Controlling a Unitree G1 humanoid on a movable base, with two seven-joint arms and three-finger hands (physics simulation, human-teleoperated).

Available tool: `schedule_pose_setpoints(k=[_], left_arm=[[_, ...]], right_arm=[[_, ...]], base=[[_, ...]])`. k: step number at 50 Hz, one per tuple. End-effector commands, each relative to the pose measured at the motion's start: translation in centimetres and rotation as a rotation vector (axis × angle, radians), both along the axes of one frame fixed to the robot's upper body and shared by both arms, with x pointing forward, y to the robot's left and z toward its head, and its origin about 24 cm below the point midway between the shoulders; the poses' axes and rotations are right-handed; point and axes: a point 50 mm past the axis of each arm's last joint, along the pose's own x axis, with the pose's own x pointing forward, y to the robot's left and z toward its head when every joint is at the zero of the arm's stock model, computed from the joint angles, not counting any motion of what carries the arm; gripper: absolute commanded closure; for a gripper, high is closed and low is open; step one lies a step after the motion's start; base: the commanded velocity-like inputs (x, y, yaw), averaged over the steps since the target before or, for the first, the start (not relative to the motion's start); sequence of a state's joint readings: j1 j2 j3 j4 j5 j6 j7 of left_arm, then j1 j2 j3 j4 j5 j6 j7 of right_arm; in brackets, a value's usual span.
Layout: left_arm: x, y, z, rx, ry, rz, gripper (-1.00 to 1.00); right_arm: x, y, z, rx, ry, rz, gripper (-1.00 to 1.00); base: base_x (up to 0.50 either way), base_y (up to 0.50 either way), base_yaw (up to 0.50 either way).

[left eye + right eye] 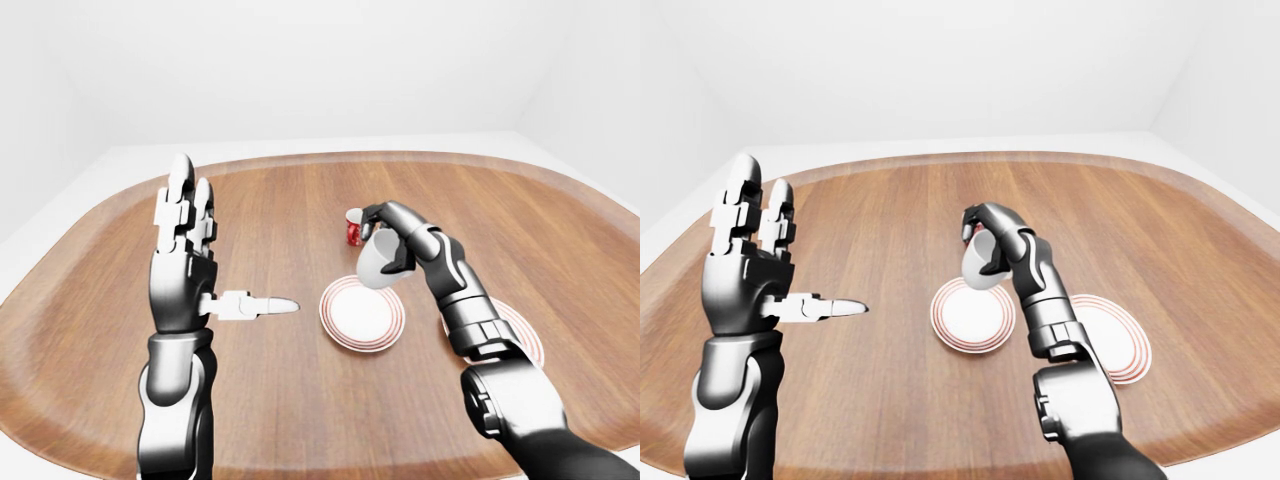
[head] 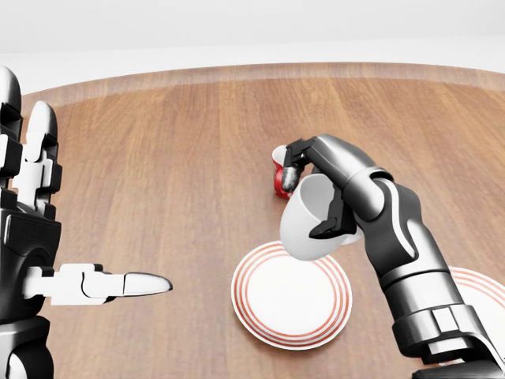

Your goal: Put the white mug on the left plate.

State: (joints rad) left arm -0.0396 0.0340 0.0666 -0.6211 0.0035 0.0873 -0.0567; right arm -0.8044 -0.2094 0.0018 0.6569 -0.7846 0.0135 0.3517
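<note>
1. Nearest us, at the left of the head view, our left hand [image 2: 35, 229] is raised over the wooden table [image 2: 173, 158], its fingers spread apart and upright, the thumb pointing toward the view's right. It holds nothing.
2. At the lower right edge of the head view we see part of the right plate [image 2: 481, 296], white with red rings, partly covered by our right forearm.
3. Just left of it lies the left plate [image 2: 290, 304], the same red-ringed pattern, flat on the table with nothing resting on it.
4. Above that plate's upper right rim our right hand [image 2: 319, 197] is clamped on the white mug [image 2: 309, 221], fingers wrapped over its top and side. The mug is tilted and lifted clear of the plate.
5. Farther up the table, just behind the mug, stands a red cup [image 2: 281, 180], partly hidden by our fingers.
</note>
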Motion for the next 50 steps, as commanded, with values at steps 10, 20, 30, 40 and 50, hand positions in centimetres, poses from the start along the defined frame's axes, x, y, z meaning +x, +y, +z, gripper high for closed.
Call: schedule_pose_setpoints(k=[10, 20, 30, 40, 50], left_arm=[[0.1, 0.1, -0.1, 0.000, 0.006, 0.002, -1.00], [0.1, 0.0, -0.2, -0.001, 0.011, 0.001, -1.00], [0.2, -0.1, -0.3, 0.000, 0.015, -0.001, -1.00], [0.1, -0.1, -0.3, 0.003, 0.013, -0.001, -1.00], [0.1, -0.1, -0.3, 0.006, 0.016, 0.001, -1.00]], right_arm=[[0.9, 1.6, -3.9, -0.028, 0.042, -0.037, 1.00], [0.7, 3.1, -4.5, -0.044, 0.056, -0.007, 1.00], [0.4, 3.0, -5.7, -0.074, 0.071, -0.018, 1.00], [-0.2, 2.9, -7.0, -0.114, 0.079, -0.029, 1.00], [-0.7, 3.1, -8.0, -0.138, 0.082, -0.032, 1.00]], base=[[0.00, 0.00, 0.00], [0.00, 0.00, 0.00], [0.00, 0.00, 0.00], [0.00, 0.00, 0.00], [0.00, 0.00, 0.00]])
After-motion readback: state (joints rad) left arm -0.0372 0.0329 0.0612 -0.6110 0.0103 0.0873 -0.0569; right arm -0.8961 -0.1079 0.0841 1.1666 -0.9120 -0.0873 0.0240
